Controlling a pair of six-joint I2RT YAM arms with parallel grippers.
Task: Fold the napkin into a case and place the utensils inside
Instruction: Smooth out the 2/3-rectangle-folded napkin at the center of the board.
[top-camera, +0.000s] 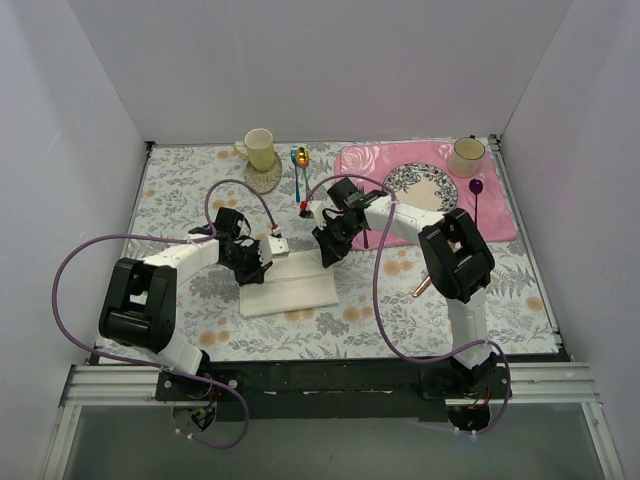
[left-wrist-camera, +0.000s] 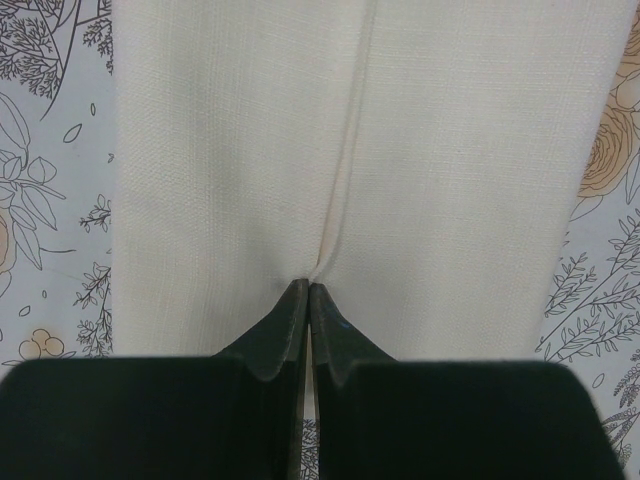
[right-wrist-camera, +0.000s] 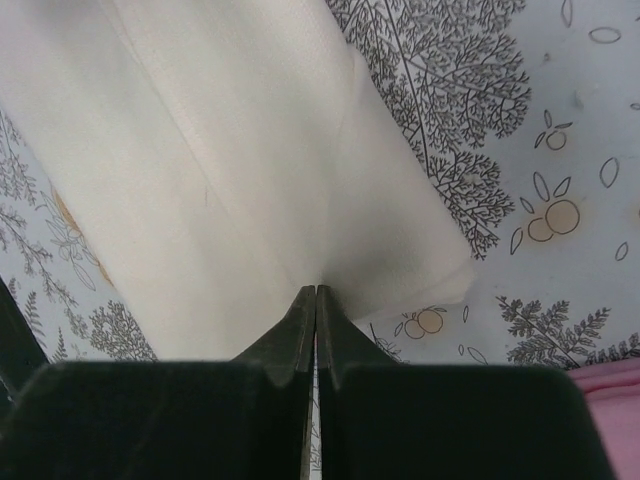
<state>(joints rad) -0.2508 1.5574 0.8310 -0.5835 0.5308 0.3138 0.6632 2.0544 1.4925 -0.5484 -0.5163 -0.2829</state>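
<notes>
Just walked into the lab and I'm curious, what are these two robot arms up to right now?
They are working on the napkin, which lies folded in a strip on the floral tablecloth. The left gripper and the right gripper are each shut on a pinch of the cloth. The knife lies on the tablecloth off to the napkin's right, and the spoon is up by the yellow mug, so neither utensil is inside yet.
</notes>
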